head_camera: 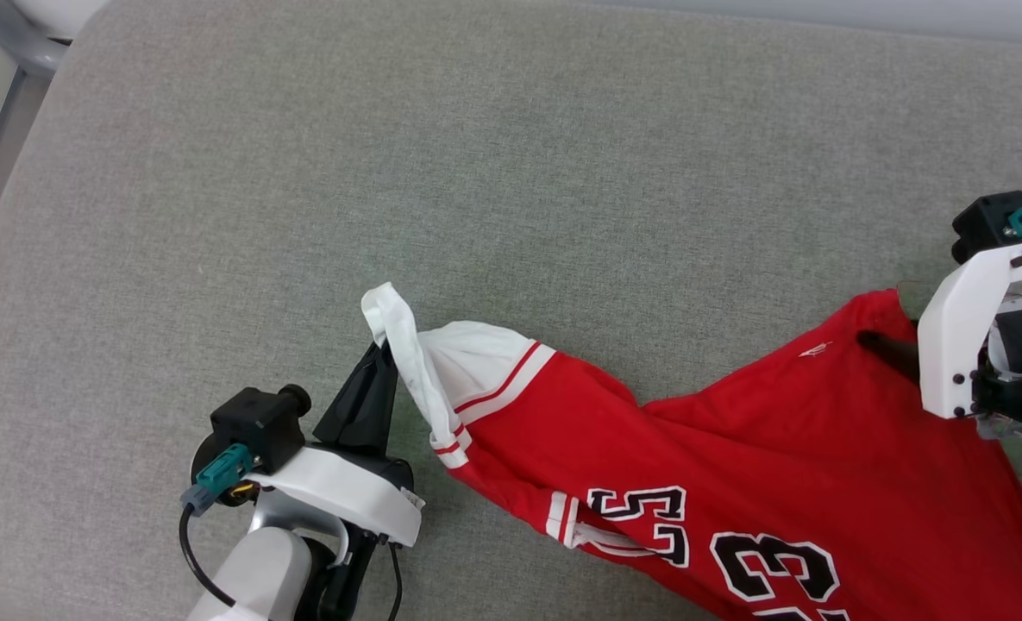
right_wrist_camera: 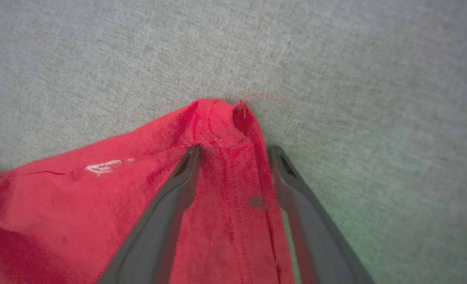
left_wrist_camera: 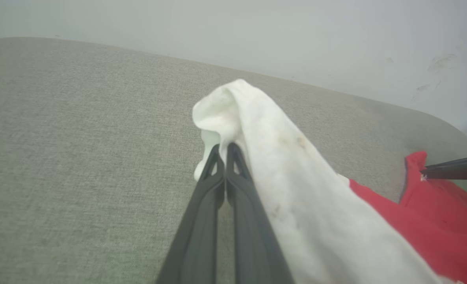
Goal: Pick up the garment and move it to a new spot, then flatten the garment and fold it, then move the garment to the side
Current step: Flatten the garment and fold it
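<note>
Red white-sleeved jersey shirt [head_camera: 735, 448] on grey fabric [head_camera: 476, 172].
Left tool [left_wrist_camera: 225, 152] pinches its sleeve [left_wrist_camera: 257, 130]; right tool [right_wrist_camera: 235, 152] straddles the hem [right_wrist_camera: 225, 118], released.

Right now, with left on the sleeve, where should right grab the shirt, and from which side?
Take the shirt at its red seamed corner, coming low from the right as the right gripper sits: open, fingers astride it. The cloth peaks into a ridge there, so closing should pinch it. Left gripper is shut on the sleeve.
</note>
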Controlling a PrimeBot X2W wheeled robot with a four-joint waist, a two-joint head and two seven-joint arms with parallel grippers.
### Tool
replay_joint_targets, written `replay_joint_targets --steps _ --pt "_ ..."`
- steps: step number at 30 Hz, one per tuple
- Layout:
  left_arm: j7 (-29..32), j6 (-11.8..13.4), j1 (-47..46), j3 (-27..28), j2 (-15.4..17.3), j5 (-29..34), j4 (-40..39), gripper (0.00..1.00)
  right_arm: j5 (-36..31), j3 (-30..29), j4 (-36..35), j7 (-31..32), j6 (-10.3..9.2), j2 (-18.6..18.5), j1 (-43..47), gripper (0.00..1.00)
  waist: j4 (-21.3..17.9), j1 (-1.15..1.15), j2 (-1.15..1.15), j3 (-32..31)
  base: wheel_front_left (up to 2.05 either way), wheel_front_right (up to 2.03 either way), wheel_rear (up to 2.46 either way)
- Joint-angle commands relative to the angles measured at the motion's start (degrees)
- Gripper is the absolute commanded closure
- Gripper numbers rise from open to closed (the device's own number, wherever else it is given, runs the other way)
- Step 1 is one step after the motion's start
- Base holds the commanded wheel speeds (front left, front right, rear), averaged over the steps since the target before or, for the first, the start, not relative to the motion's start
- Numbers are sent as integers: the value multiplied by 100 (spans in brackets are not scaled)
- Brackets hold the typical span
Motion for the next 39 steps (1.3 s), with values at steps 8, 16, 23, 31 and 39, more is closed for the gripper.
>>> replay_joint_targets --steps 8,16,23,31,39 --pt "-84 -41 -142 117 116 -17 72 100 382 182 190 -516 4 -18 -165 100 -173 0 0 -349 0 0 0" --pt "-18 -115 -761 322 551 108 -2 100 182 -152 -81 -1309 7 20 -711 100 -480 0 0 -850 0 0 0" --pt "178 -264 -1731 437 879 185 33 100 -216 -605 -197 -1765 7 187 -1038 100 -725 0 0 -1121 0 0 0" --pt "570 -402 -3179 532 1015 18 655 100 -877 -1222 -120 -2022 6 555 -1720 100 -956 0 0 -990 0 0 0" --pt "757 -473 -5117 624 1249 137 1581 100 -1676 -1885 110 -2508 4 861 -3127 100 -1075 0 0 -319 0 0 0"
